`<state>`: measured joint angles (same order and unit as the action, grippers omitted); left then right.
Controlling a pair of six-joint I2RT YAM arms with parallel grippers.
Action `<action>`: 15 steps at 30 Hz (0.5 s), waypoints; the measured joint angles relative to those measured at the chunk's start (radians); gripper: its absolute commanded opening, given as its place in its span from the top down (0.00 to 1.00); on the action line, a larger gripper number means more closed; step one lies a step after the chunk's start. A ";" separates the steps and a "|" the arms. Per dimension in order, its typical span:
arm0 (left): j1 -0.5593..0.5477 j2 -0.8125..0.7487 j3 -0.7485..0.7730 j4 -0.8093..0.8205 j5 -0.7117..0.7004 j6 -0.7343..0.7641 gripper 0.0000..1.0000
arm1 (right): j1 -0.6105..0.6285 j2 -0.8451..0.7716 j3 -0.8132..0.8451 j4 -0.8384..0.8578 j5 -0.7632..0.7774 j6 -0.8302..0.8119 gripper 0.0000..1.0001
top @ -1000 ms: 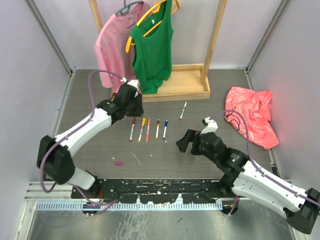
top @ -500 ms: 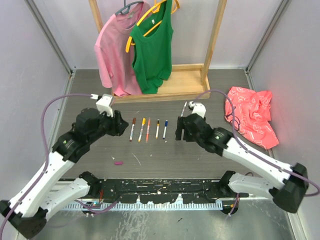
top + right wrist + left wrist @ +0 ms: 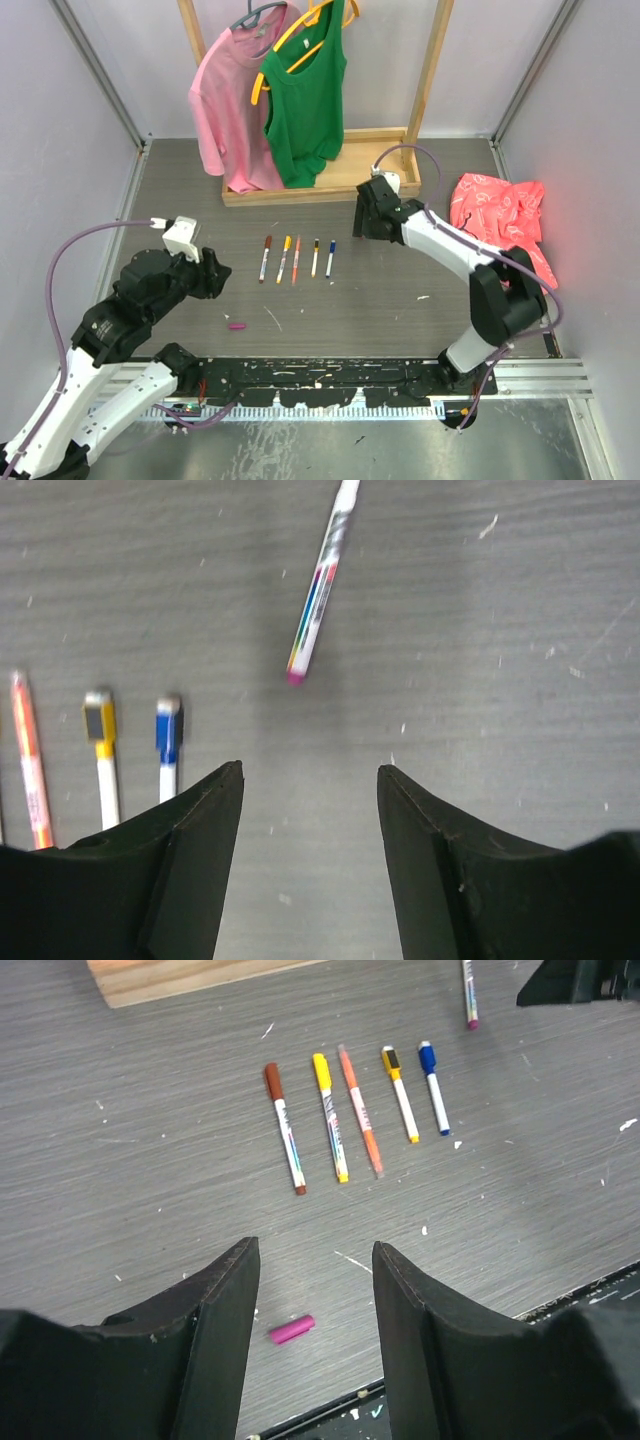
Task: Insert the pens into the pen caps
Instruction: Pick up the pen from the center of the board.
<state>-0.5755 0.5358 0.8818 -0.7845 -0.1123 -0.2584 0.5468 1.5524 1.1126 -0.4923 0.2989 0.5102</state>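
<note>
Five pens [image 3: 297, 258] lie in a row mid-surface [image 3: 400, 310], a sixth pen [image 3: 320, 590] apart, just ahead of the right hand [image 3: 310, 770], magenta cap [image 3: 292, 1329] below the left hand [image 3: 315, 1250]; both hands released, gripping nothing.

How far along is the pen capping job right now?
The row of five pens looks capped already. Nothing is in hand: the left tool hangs open near the loose pink cap, the right tool open near the pink-tipped pen, which lies apart without a cap. Left to do: pick both up and join them.
</note>
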 measured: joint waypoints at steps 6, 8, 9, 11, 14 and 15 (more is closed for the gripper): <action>0.000 0.021 0.000 -0.029 -0.027 -0.010 0.49 | -0.088 0.215 0.141 0.030 -0.046 -0.029 0.42; 0.000 0.023 0.001 -0.042 -0.032 -0.014 0.49 | -0.106 0.281 0.191 0.032 -0.052 -0.037 0.44; 0.000 0.023 0.003 -0.053 -0.034 -0.018 0.49 | -0.114 0.315 0.216 0.035 -0.054 -0.041 0.45; 0.000 0.024 0.012 -0.080 -0.034 -0.024 0.49 | -0.125 0.369 0.254 0.039 -0.055 -0.045 0.48; 0.000 0.017 0.025 -0.109 -0.040 -0.043 0.49 | -0.135 0.431 0.298 0.041 -0.055 -0.051 0.52; 0.000 0.010 0.025 -0.112 -0.041 -0.047 0.48 | -0.138 0.448 0.312 0.041 -0.054 -0.053 0.53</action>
<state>-0.5755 0.5453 0.9070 -0.8967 -0.1535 -0.3058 0.4091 2.0003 1.4242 -0.4515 0.2447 0.4568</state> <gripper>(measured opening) 0.509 0.498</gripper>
